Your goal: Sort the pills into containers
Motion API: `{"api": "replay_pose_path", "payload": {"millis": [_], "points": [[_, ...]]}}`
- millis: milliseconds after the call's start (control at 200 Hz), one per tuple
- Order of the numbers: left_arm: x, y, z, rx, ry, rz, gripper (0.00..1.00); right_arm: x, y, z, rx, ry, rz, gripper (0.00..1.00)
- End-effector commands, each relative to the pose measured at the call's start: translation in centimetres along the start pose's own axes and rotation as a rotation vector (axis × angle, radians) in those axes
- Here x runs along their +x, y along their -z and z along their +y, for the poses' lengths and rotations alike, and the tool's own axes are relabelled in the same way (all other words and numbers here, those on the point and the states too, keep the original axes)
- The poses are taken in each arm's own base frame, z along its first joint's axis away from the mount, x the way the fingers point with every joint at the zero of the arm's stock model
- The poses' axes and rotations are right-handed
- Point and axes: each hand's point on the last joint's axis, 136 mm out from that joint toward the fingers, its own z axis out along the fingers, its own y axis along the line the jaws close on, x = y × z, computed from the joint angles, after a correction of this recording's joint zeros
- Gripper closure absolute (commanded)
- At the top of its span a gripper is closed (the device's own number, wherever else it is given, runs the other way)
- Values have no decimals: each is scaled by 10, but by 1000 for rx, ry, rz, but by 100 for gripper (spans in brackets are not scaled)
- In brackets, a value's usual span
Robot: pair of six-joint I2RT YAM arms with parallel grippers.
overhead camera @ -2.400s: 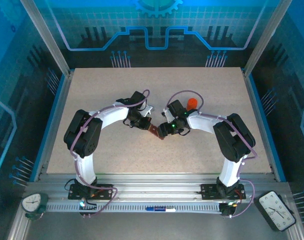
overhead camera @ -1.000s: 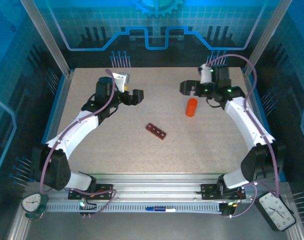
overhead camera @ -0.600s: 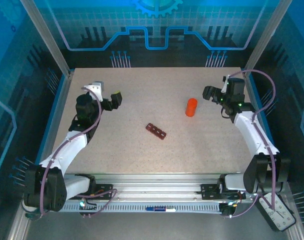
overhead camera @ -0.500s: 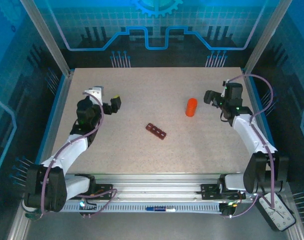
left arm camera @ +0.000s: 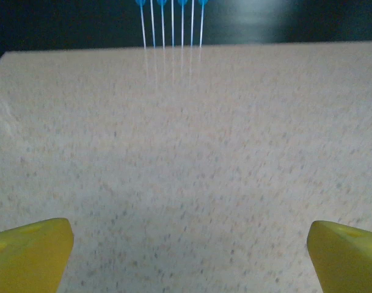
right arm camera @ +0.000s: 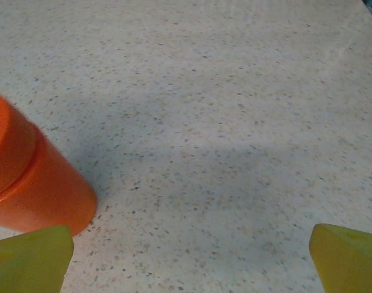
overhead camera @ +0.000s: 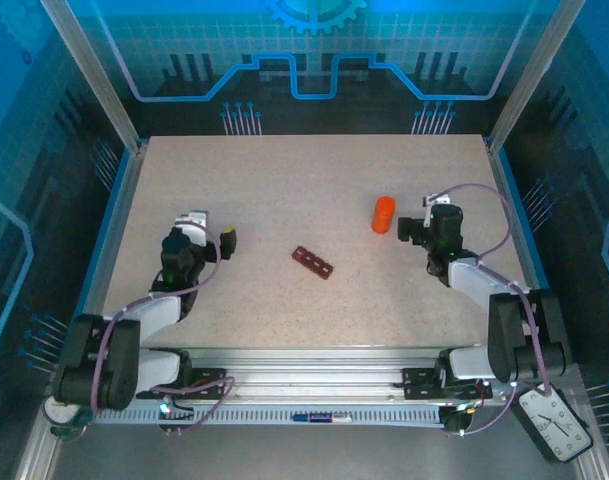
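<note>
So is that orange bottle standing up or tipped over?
Upright. The orange bottle stands on its base on the table, with its cap on top.

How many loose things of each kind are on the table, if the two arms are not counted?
orange bottle: 1
reddish-brown container strip: 1
Total: 2

Top camera looks down on the table (overhead camera: 284,180) — wrist cameras skim it closely.
</note>
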Motion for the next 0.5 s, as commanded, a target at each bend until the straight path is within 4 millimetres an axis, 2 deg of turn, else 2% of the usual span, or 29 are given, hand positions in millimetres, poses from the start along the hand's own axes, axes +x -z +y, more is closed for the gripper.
{"api": "replay_pose_path", "payload": {"millis": [0, 50, 110, 150, 195, 265, 360, 415, 495], "points": [[-16, -4, 4, 0, 21, -85, 1, -18, -1, 13, -5, 111, -187, 0], [-19, -7, -2, 48, 28, -126, 1, -9, -2, 14, -10, 106, -224, 0], [-8, -10, -6, 78, 14, -133, 1, 3, -3, 10, -11, 77, -264, 0], [-3, -12, -6, 82, 11, -152, 1, -1, -1, 8, -3, 73, -313, 0], [-1, -15, -6, 83, 3, -185, 1, 2, -4, 9, -25, 66, -272, 0], [9, -21, -1, 59, 31, -86, 1, 2, -11, 4, -46, 37, -234, 0], [5, -42, -1, 71, 35, -5, 1, 1, -10, 5, -41, 43, -238, 0], [6, -45, 13, 13, 83, 7, 1, 0, -10, 4, -35, 46, -247, 0], [6, -44, 14, 14, 88, 10, 1, 1, -10, 3, -26, 42, -246, 0]]}}
